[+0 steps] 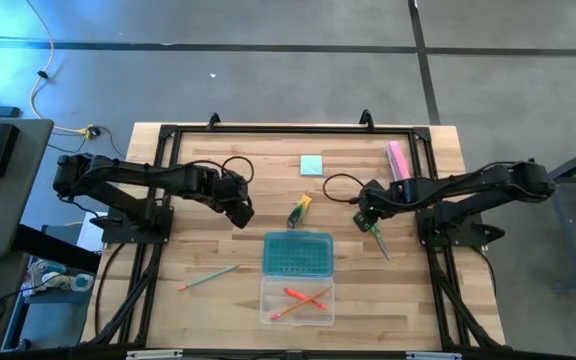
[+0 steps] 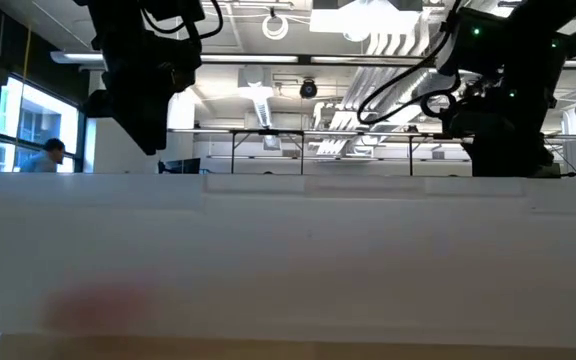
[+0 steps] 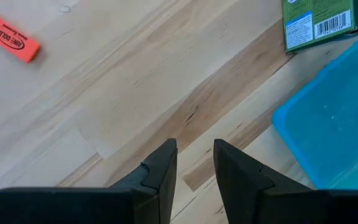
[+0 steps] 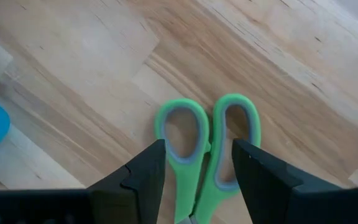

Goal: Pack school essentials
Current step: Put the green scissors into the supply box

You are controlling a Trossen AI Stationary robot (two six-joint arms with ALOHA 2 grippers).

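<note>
Your right gripper hangs over the green-handled scissors lying on the wooden table, fingers spread to either side of the handle loops without clearly gripping them. The scissors lie just right of the teal-lidded box. Your left gripper hovers left of that box, fingers slightly apart and holding nothing. A small orange-red eraser lies near it. Two orange-red pencils sit inside the clear box just below the lid.
</note>
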